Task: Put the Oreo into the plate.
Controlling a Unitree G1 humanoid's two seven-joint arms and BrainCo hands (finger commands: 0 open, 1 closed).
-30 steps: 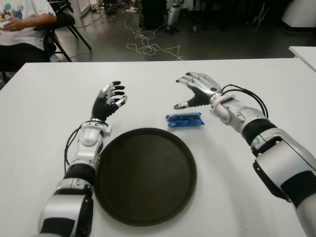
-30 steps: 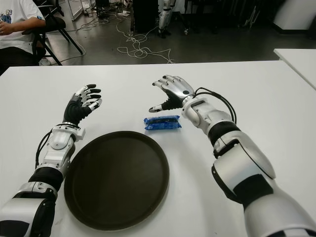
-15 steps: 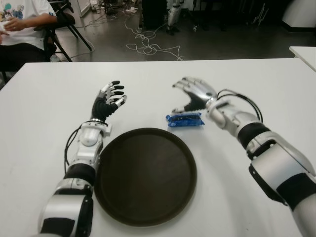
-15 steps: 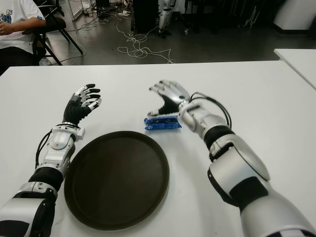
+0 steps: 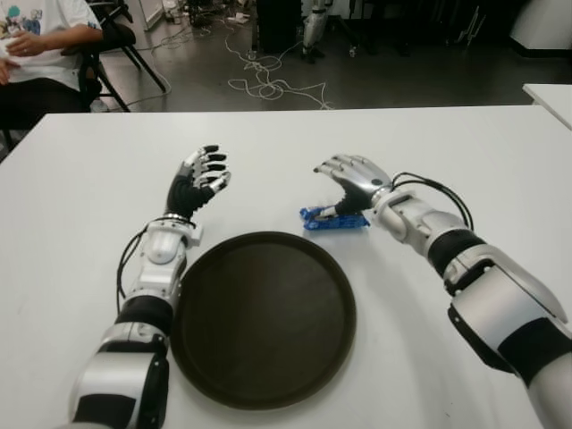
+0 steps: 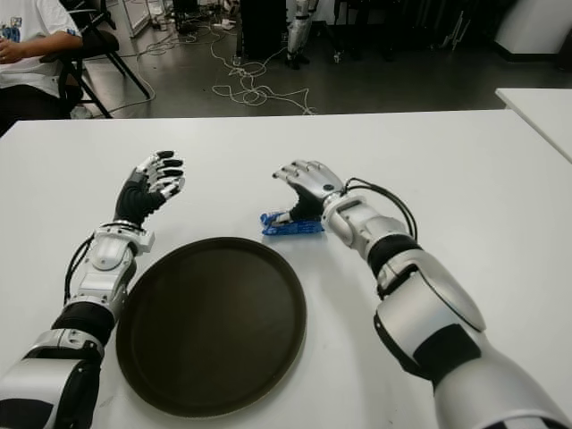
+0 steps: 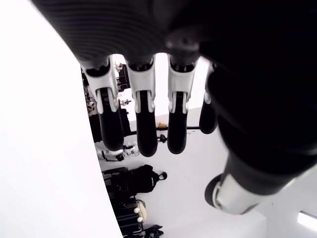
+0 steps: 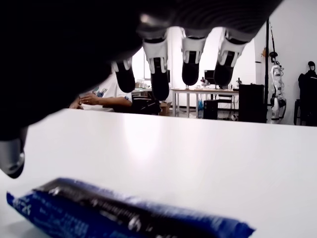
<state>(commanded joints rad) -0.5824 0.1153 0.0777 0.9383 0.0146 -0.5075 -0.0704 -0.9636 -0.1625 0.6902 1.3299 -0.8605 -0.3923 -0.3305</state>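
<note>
The Oreo (image 5: 332, 218) is a blue pack lying flat on the white table (image 5: 71, 197), just past the far right rim of the dark round plate (image 5: 264, 317). My right hand (image 5: 338, 189) hovers low over the pack, palm down. Its thumb reaches the pack's top edge, while the fingers (image 8: 190, 64) stay stretched out above the Oreo (image 8: 124, 213) and do not close on it. My left hand (image 5: 198, 179) is raised beyond the plate's far left rim, with its fingers (image 7: 143, 119) spread and holding nothing.
A seated person (image 5: 40, 45) is at the far left behind the table. Cables (image 5: 268, 85) lie on the floor beyond the table's far edge. A second white table (image 5: 550, 94) shows at the right edge.
My right hand has come down and toward me from a raised pose until it is over the Oreo pack. The pack, the plate and the left hand have not moved.
</note>
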